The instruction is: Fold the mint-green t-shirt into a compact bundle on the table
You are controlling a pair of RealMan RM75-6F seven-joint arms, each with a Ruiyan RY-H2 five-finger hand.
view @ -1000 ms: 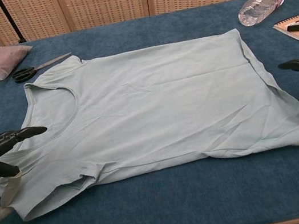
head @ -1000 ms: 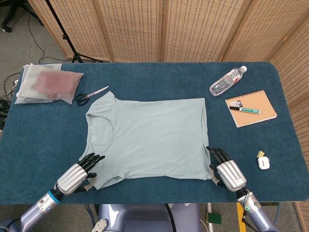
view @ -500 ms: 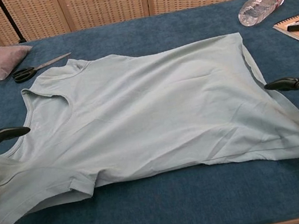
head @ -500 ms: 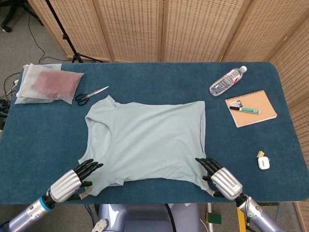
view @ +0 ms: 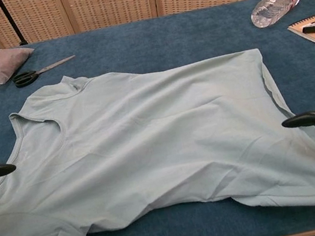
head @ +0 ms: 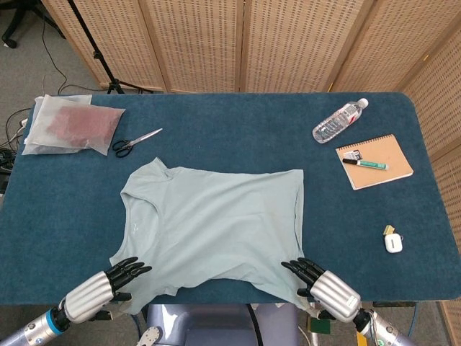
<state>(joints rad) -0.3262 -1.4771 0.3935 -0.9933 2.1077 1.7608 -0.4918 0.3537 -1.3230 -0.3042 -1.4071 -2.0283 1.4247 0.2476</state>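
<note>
At table's near edge | left hand (head: 92, 293) grips t-shirt (head: 216, 223) | right hand (head: 325, 288) grips hem

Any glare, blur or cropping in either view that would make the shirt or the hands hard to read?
Head view: even, soft light, no glare; the t-shirt is sharp, and the left hand and right hand show whole. Chest view: equally sharp, but the frame edges crop both hands to dark fingertips, so their grip is unreadable there.
</note>
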